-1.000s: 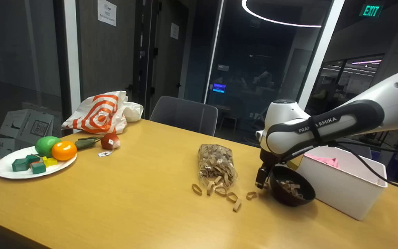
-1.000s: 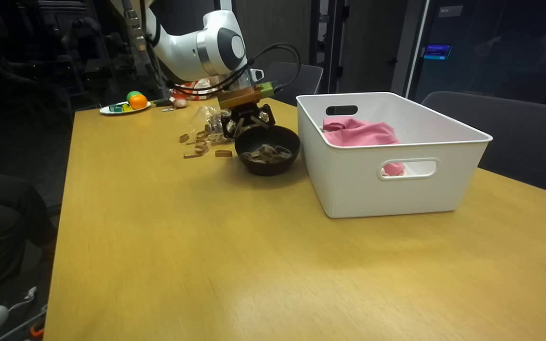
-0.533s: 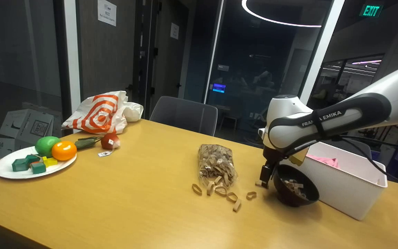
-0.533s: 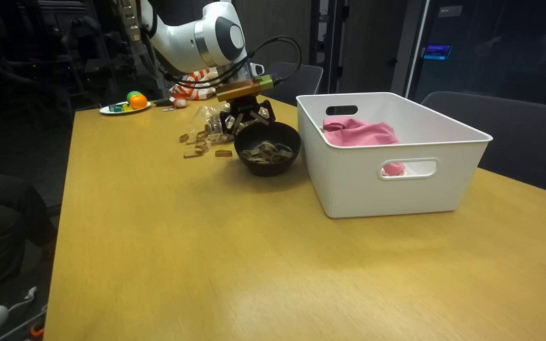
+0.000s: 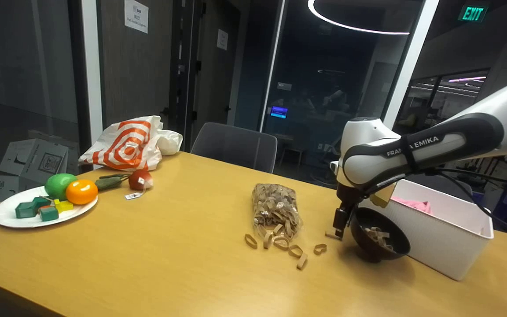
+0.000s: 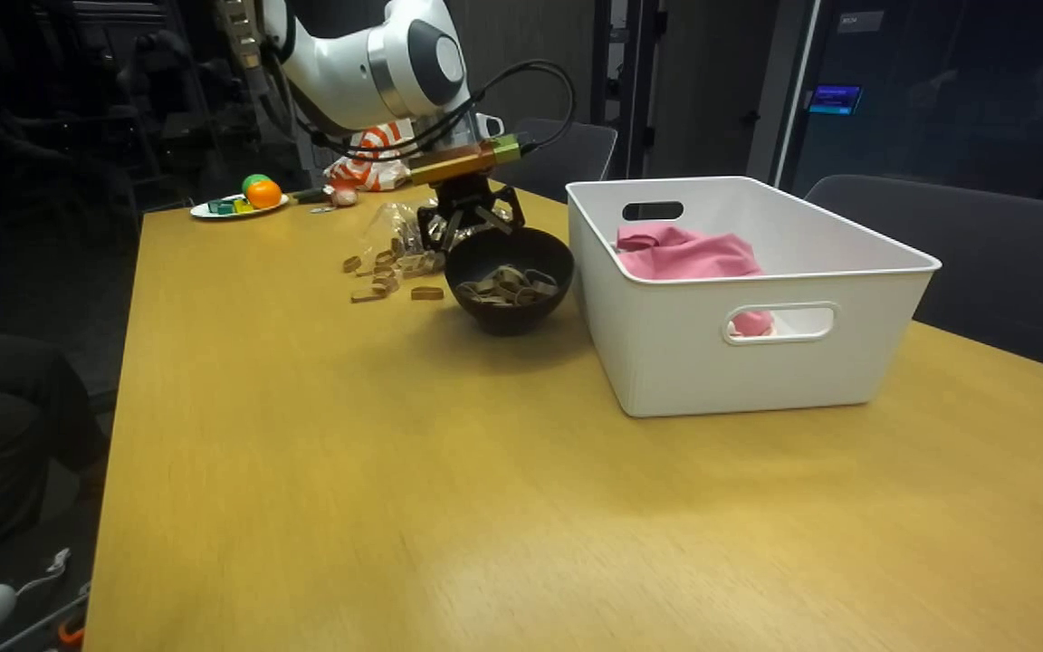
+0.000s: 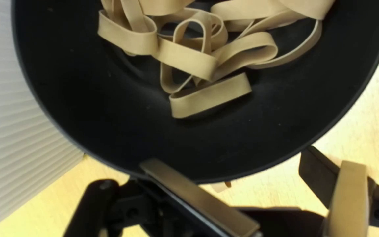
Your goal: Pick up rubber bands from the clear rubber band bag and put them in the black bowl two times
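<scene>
Holds the gripper [image 7: 262, 184] with jaws spread at the rim of the tilted black bowl [image 7: 215, 144], away from tabletop [image 6: 485, 471] edges. Has rubber bands [image 7: 209, 98] in it and beside the clear bag [image 5: 275, 200].

Black bowl [image 6: 519, 251] tilts further — the arm [image 6: 349, 81] higher.

Just beside the tilted bowl [image 6: 511, 319], the box [image 6: 693, 358] is barring one side; the bowl is crowding the gripper [image 7: 255, 172]. Bands [image 5: 302, 261] are littering the gap between bowl and bag [image 5: 274, 204]; from bag to plate [image 5: 5, 213], the table [image 5: 170, 246] is leaving passage.
</scene>
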`<state>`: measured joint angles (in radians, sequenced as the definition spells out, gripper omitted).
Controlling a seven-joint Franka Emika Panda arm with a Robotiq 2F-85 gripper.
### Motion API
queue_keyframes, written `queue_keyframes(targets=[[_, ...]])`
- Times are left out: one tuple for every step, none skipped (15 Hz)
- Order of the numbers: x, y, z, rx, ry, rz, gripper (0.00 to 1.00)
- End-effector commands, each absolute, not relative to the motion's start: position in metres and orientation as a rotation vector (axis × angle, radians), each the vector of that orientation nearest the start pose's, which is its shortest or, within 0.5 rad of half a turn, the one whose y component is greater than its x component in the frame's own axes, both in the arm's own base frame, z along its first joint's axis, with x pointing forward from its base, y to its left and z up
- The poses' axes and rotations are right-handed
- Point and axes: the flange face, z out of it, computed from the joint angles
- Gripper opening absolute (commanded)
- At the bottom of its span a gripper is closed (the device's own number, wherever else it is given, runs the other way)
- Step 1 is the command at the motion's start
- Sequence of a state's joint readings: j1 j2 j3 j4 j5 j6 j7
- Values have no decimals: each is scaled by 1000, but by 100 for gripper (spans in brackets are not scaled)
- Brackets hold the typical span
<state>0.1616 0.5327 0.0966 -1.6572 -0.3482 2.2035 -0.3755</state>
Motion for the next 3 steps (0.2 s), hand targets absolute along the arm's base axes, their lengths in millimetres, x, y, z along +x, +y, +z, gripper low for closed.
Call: queue_keyframes(targets=[[665,156,305,-3092,-1352,-6,100],[665,157,305,-3092,-1352,-6,100],[665,157,305,-3092,-1352,-5,100]])
